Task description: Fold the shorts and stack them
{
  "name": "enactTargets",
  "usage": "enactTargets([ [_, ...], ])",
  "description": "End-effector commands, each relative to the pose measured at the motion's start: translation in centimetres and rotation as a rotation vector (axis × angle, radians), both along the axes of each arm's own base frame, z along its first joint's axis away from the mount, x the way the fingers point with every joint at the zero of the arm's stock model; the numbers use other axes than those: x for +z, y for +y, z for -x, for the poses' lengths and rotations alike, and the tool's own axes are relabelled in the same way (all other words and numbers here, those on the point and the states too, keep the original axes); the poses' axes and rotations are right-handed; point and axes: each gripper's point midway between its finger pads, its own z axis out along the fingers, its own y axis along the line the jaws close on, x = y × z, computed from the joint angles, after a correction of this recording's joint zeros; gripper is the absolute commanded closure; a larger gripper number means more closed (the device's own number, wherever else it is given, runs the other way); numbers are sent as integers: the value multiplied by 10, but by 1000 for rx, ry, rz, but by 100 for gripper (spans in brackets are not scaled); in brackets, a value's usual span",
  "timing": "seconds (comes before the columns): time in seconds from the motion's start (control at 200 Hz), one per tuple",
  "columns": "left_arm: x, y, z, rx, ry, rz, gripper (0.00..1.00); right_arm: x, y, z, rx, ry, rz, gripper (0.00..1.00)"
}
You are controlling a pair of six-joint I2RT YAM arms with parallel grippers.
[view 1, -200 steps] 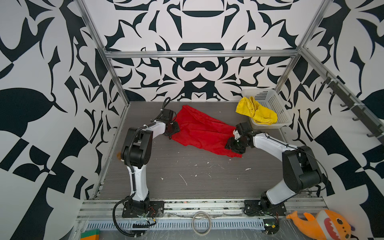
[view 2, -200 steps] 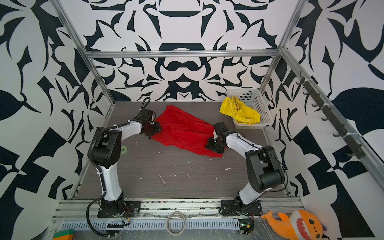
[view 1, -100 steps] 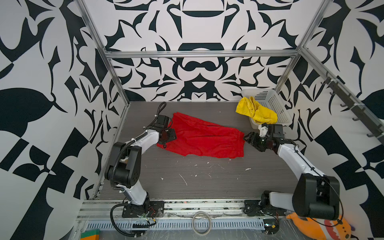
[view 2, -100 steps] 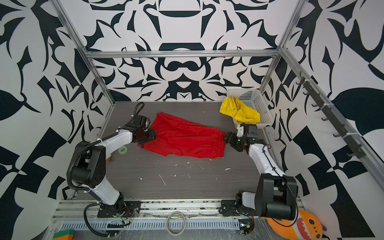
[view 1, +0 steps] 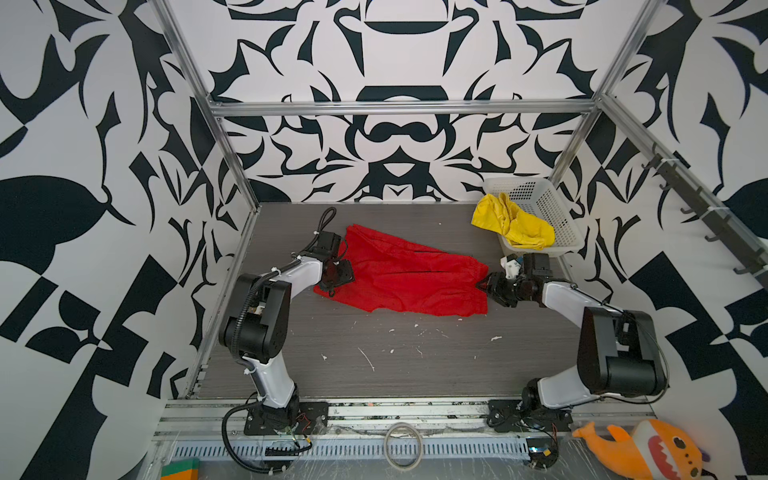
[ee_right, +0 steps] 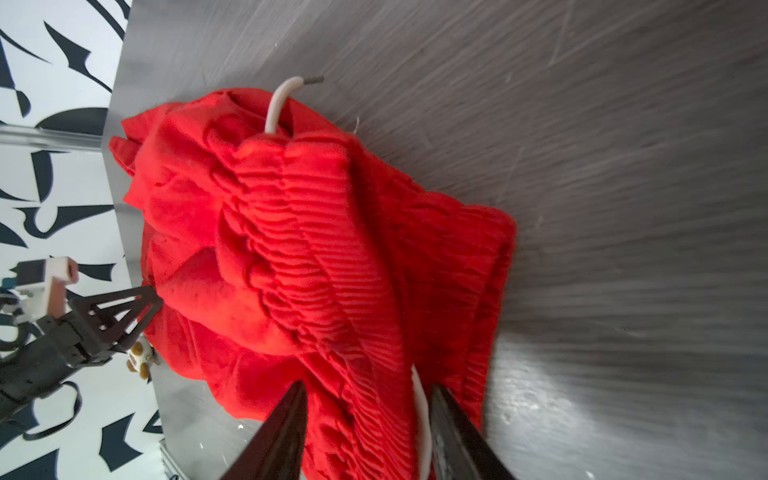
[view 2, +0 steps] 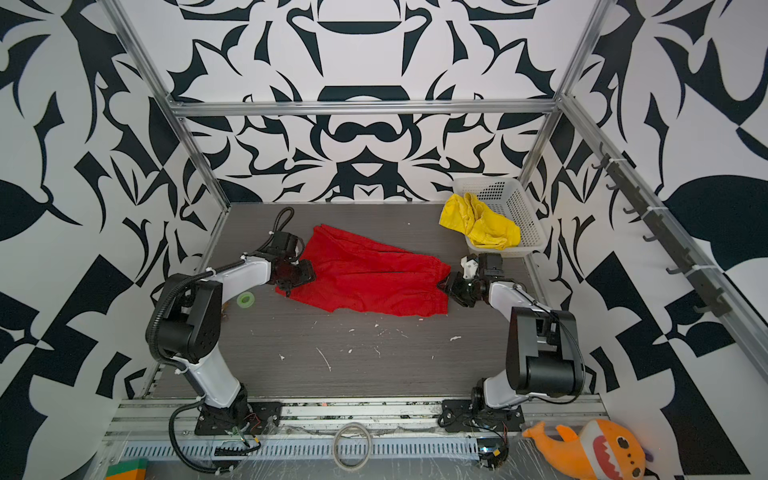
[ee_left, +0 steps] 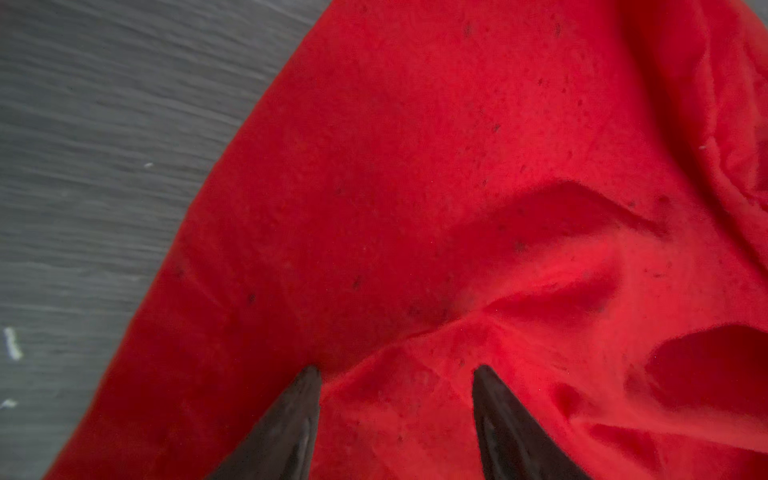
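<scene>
The red shorts point(view 1: 403, 278) point(view 2: 365, 278) lie spread flat across the middle of the table, with the waistband toward the right. My left gripper point(view 1: 338, 278) point(view 2: 299, 276) rests on their left leg end. In the left wrist view it point(ee_left: 397, 370) is open, with red cloth point(ee_left: 415, 166) under and between the tips. My right gripper point(view 1: 484, 286) point(view 2: 444, 286) is at the waistband edge. In the right wrist view it point(ee_right: 365, 388) stands open astride the ribbed waistband point(ee_right: 311, 249) and a white drawstring point(ee_right: 278, 104). The yellow shorts point(view 1: 515, 224) point(view 2: 482, 224) hang crumpled over the basket rim.
A white perforated basket point(view 1: 552, 208) point(view 2: 519, 203) sits at the back right corner. A green tape roll point(view 2: 245, 298) lies left of the shorts. White scraps dot the table's front. An orange plush shark point(view 1: 648, 453) and a ring point(view 1: 402, 444) lie beyond the front rail.
A second ago the red shorts lay spread out at a slant. Both arms then drew them out sideways, the right arm moving slightly right. They now lie wide and flat.
</scene>
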Motion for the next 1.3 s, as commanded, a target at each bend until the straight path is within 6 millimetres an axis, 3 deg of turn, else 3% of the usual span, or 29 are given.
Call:
enactTargets([
  [0.0, -8, 1, 4, 16, 29, 4, 38, 7, 11, -9, 35, -49, -21, 51],
  [0.1, -12, 1, 5, 22, 37, 2, 39, 1, 12, -11, 38, -32, -26, 52],
  [0.19, -15, 2, 7, 32, 46, -1, 40, 5, 13, -10, 39, -27, -32, 69],
  [0.305, -19, 5, 9, 46, 58, -11, 40, 30, 16, -4, 57, -31, -39, 92],
  [0.37, -21, 6, 10, 46, 64, -16, 40, 43, 20, 3, 62, -22, -73, 100],
  [0.51, -27, 7, 13, 52, 78, -19, 40, 46, 23, 27, 50, 49, -96, 100],
  [0.65, -28, 7, 14, 56, 81, -20, 41, 25, 23, 55, 15, 139, -98, 100],
  [0.825, -30, 9, 15, 58, 88, -26, 41, -32, 13, 91, -71, 348, -59, 100],
  [0.935, -28, 9, 15, 57, 87, -27, 40, -48, 9, 98, -87, 425, -37, 100],
  [0.99, -25, 9, 14, 57, 79, -26, 41, -39, 9, 92, -77, 398, -35, 83],
  [1.055, -21, 9, 13, 59, 68, -25, 41, -13, 7, 79, -65, 317, -6, 65],
  [1.21, -10, 7, 9, 62, 42, -10, 40, 62, -8, 58, -35, 70, 135, 45],
  [1.295, -9, 6, 8, 59, 41, -5, 40, 83, -15, 47, 7, -50, 231, 37],
])
